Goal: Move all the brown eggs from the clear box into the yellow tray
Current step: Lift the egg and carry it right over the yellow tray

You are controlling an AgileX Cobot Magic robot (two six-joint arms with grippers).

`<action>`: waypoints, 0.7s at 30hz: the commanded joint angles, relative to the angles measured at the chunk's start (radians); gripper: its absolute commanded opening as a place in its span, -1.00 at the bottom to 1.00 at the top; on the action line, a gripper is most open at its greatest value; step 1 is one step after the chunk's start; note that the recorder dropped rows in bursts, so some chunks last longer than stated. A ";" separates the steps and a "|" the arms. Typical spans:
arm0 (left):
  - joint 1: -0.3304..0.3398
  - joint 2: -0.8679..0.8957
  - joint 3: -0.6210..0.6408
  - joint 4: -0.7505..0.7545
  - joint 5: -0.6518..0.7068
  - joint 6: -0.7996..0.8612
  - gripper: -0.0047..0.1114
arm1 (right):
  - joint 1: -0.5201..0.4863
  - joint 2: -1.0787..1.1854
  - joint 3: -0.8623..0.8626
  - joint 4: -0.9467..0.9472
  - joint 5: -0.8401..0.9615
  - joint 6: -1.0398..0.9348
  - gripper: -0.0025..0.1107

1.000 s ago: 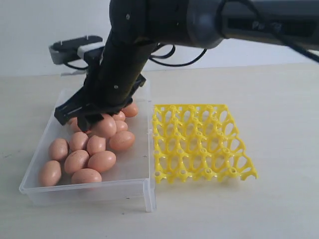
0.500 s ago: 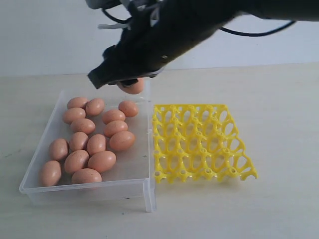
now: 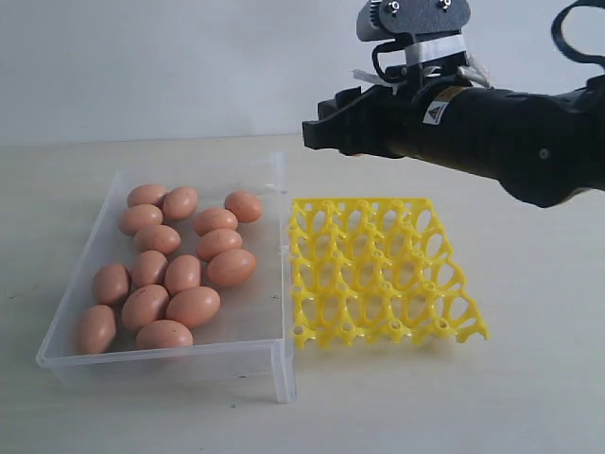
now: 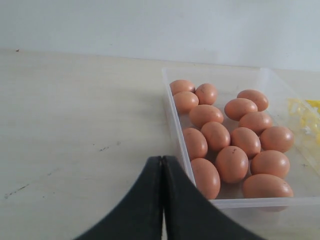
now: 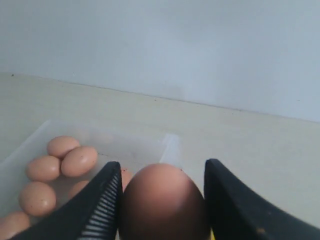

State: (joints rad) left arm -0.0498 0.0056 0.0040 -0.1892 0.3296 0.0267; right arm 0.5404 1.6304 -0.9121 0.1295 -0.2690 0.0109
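The right gripper (image 5: 163, 182) is clamped on one smooth orange-brown oval egg (image 5: 161, 207). Its two black fingers (image 5: 102, 205) stand wide apart with the egg filling the gap between them, the ribbed pad of one pressed to the egg's side. In the exterior view this gripper hangs high above the pale table (image 3: 529, 378), its tip roughly above the far left corner of the bright yellow lattice egg tray (image 3: 378, 274) (the held egg itself is hidden there behind the dark fingers).

The left gripper (image 4: 162, 172) is closed on nothing, its black fingers pressed flat against each other. It sits over bare table just outside one long wall of the shallow transparent plastic box (image 3: 161, 364).

Fifteen more brown eggs (image 3: 193, 306) lie loose in that clear box, bunched toward its left and middle, many touching one another. The strip of floor along the wall nearest the tray is bare.

The yellow tray lies flat on the table just beside the box's right wall, close to it.
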 commanded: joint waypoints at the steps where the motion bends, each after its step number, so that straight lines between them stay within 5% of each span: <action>1: 0.001 -0.006 -0.004 -0.007 -0.010 0.002 -0.92 | -0.029 0.115 -0.075 -0.067 -0.023 0.134 -0.96; 21: 0.001 -0.006 -0.004 -0.007 -0.010 0.002 -0.92 | -0.029 0.373 -0.224 -0.113 -0.049 0.130 -0.91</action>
State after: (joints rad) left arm -0.0498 0.0056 0.0040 -0.1892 0.3296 0.0267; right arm 0.5156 1.9927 -1.1285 0.0430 -0.2741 0.1418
